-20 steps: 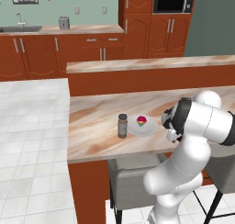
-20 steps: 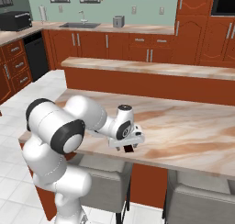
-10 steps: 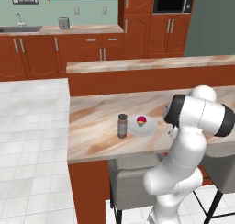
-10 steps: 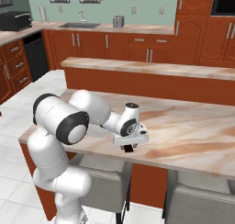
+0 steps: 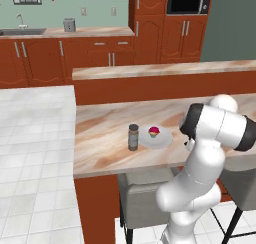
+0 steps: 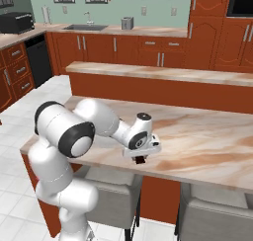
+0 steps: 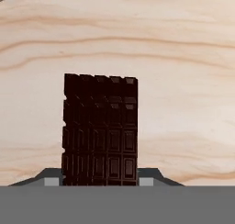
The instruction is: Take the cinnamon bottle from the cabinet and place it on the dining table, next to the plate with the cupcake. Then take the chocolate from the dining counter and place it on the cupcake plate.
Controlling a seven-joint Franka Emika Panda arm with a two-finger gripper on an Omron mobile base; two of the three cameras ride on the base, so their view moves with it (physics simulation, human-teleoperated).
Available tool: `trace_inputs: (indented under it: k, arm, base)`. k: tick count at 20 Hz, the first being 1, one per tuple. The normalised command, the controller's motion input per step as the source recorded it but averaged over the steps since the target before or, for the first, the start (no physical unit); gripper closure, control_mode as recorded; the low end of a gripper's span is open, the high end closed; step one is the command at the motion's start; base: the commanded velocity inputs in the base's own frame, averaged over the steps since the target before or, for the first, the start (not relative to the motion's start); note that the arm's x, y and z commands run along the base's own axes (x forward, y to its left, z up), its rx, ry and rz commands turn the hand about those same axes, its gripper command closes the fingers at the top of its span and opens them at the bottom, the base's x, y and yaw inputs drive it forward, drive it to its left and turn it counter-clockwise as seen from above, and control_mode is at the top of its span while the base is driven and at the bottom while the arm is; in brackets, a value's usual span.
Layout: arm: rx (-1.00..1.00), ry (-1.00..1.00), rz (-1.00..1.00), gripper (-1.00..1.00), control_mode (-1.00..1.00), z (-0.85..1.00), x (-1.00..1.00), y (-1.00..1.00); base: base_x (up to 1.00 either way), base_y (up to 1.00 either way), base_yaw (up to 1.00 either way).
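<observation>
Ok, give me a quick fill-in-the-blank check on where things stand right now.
1. The gripper is shut on the ____.
2. The cupcake sits on the white ____.
3. The bottle stands upright on the table, beside the plate, with its dark cap ____.
4. The chocolate has not yet reached the ____.

Missing words: chocolate; plate; on; plate

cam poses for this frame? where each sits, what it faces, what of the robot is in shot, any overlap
Left base view: behind-left, facing dining table; arm lower right; cinnamon bottle, plate, cupcake.
Right base view: behind-right, same table; arm lower left, gripper at the near edge.
Hand view: looks down the gripper at the chocolate.
Shared: the marbled tabletop.
</observation>
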Motion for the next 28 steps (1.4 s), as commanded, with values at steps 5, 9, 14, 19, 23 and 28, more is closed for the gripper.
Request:
trace_inputs:
  k: [5,9,14,19,23,28]
  arm:
    - [0.00,0.00,0.24,1.00,-1.00,0.63,0.02,0.67]
    - [0.00,0.03,0.39,1.00,-1.00,0.75,0.14,0.89]
    - [-0.03,0.03,0.41,1.00,-1.00,0.19,0.18,0.79]
    - [-0.05,0.00,0.47,1.00,-1.00,0.00,0.27,0.36]
    - [-0.10,0.00,0.38,1.00,-1.00,-0.01,0.08,0.24]
    - [-0.13,-0.01,0.13,1.00,-1.00,-0.21,0.08,0.24]
  base:
    - [0.00,0.00,0.00]
    - [0.00,0.00,0.00]
    - [0.00,0.00,0.00]
    - [0.00,0.00,0.00]
    - [0.00,0.00,0.00]
    - [0.00,0.00,0.00]
